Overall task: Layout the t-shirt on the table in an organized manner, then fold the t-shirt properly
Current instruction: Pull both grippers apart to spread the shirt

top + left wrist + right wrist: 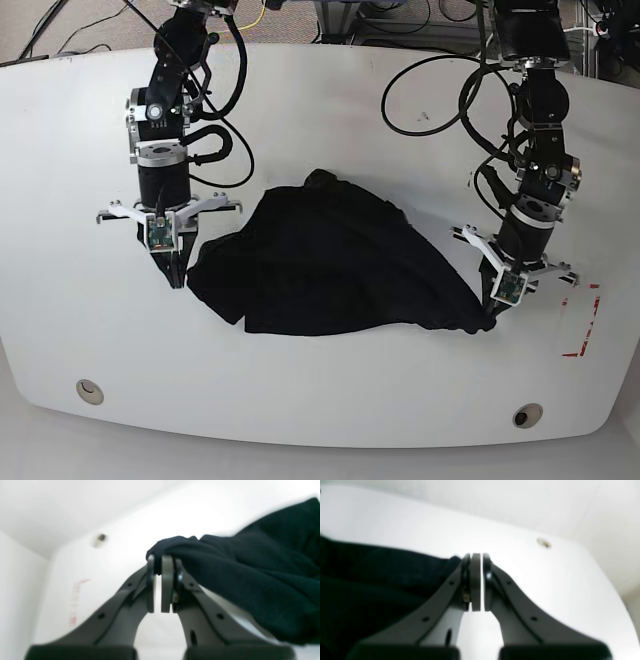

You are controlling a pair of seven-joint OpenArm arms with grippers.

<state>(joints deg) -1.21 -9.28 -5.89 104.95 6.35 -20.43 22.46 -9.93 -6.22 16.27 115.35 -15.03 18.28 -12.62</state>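
Black t-shirt [330, 262] lies crumpled mid-table, nearer the front edge of the white table [320, 400]. Left gripper [160, 560] pinches a fold at the garment's corner beside the red tape outline [582, 322]; right gripper [477, 556], jaws together, sits at the opposite hem. Bare tabletop surrounds the cloth toward every edge.

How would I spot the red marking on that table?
Start at the white table and find the black t-shirt crumpled mid-table. In the base view, look right past it, near the table's edge: the red tape outline is the only coloured mark there.
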